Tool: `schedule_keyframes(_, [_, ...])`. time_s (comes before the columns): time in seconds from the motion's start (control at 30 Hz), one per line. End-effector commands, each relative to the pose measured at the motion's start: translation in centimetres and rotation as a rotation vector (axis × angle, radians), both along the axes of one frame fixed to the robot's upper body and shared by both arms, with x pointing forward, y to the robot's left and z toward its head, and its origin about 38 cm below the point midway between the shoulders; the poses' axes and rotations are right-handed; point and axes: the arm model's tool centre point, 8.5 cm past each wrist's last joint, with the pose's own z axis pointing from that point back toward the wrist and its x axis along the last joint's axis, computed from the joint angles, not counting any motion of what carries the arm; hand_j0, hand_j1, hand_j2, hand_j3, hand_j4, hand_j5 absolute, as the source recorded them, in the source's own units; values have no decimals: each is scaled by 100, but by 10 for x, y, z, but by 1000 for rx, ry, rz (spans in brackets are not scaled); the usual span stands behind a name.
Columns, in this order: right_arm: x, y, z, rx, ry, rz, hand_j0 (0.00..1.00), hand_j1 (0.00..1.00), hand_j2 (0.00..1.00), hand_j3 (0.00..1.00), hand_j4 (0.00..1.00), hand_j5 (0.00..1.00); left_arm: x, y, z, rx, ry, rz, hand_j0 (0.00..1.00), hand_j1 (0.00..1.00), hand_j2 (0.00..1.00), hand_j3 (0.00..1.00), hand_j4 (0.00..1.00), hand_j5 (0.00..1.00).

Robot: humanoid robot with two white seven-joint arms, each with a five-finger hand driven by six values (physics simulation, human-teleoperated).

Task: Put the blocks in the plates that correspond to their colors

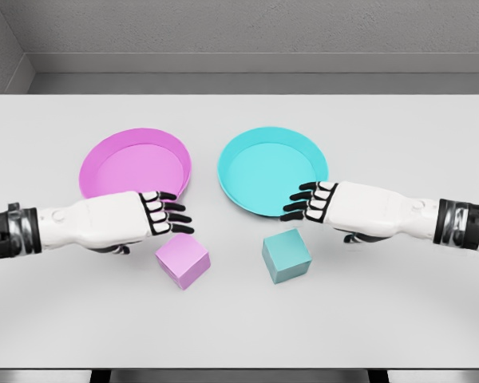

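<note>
Left block (182,261) before left plate (135,165); right block (287,255) before right plate (272,170)

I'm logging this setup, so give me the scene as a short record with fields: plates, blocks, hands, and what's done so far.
surface: white table
pink plate: back left, empty
cyan plate: back right, empty
pink block: on the table, in front of the pink plate
cyan block: on the table, in front of the cyan plate
left hand: open, above and left of the pink block
right hand: open, over the cyan plate's near rim
progress: no block placed yet
</note>
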Motion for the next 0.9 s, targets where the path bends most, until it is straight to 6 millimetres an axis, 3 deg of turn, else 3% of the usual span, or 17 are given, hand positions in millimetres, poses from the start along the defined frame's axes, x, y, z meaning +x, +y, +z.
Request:
schedule_keyframes(0.0, [-3, 2, -6, -6, 22, 9, 100, 100, 100, 100, 100, 100, -2, -1, -2, -2, 12, -3, 100, 100, 100, 100, 100, 100])
schedule_keyframes(0.13, [2, 14, 1, -40, 5, 59, 100, 100, 100, 100, 100, 100, -1, -5, -2, 1, 14, -18, 100, 100, 100, 100, 100, 100])
schedule_keyframes(0.53, [-2, 28, -19, -161, -13, 113, 100, 100, 100, 100, 100, 100, -2, -22, -5, -10, 22, -63, 100, 100, 100, 100, 100, 100])
schedule_keyframes(0.87, [2, 45, -15, -174, -49, 157, 100, 100, 100, 100, 100, 100, -3, -33, -9, -22, 31, -88, 100, 100, 100, 100, 100, 100])
